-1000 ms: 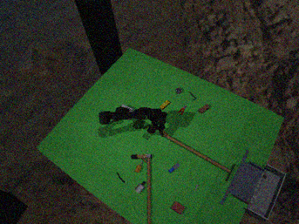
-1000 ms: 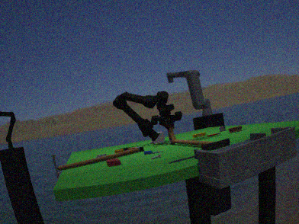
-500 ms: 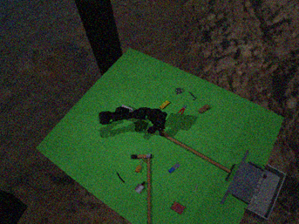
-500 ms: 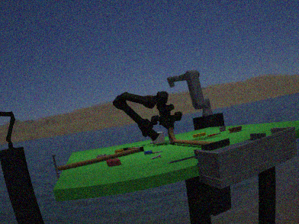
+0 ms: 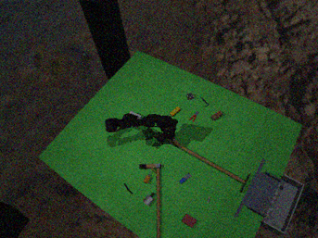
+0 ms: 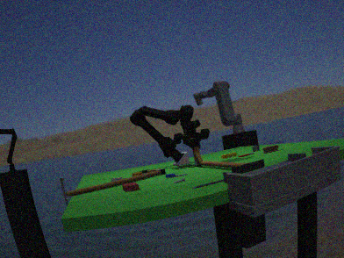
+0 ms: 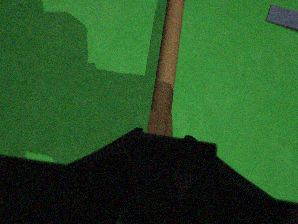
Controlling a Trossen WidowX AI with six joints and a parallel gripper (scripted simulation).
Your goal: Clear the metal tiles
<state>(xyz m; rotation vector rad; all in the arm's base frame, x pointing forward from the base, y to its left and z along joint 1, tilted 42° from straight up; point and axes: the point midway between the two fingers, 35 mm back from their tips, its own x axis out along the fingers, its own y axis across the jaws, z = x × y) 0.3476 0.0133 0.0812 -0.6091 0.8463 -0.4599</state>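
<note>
Long scraper (image 5: 209, 161) (image 6: 216, 164) (image 7: 169, 55) is held at its grip end by the tool (image 5: 170, 139) (image 6: 195, 144) (image 7: 162, 138), the fingers closed on the wooden handle. Seen from above, the shaft runs from the tool toward 4 o'clock, and its dark crosspiece (image 5: 245, 183) (image 6: 249, 166) comes at the near edge of the steel bench plate (image 5: 260, 192). The catch box (image 5: 284, 208) (image 6: 285, 182) lies beyond, again toward 4 o'clock, so shaft, plate and box fall roughly in one line. A push along that line, with the crosspiece kept square to it, looks to be the move called for; a slant could let tiles slip off sideways.

In the wrist view the shaft leaves the tool toward 12 o'clock, leaning a little to 1. The only arm on the task, it stands at about 9 o'clock of the grip from above. A second long-handled implement (image 5: 159, 201) (image 6: 114, 183) lies on the desk (image 5: 98, 165) (image 6: 145, 204) toward 7 o'clock, away from the push line.

Metal tiles are hard to make out: small specks show around the plate's far side and the box, too dim to count or place. The box wall hides its inside from the exterior view, the wrist view cuts off the crosspiece, and whether the blade touches the plate cannot be told.
</note>
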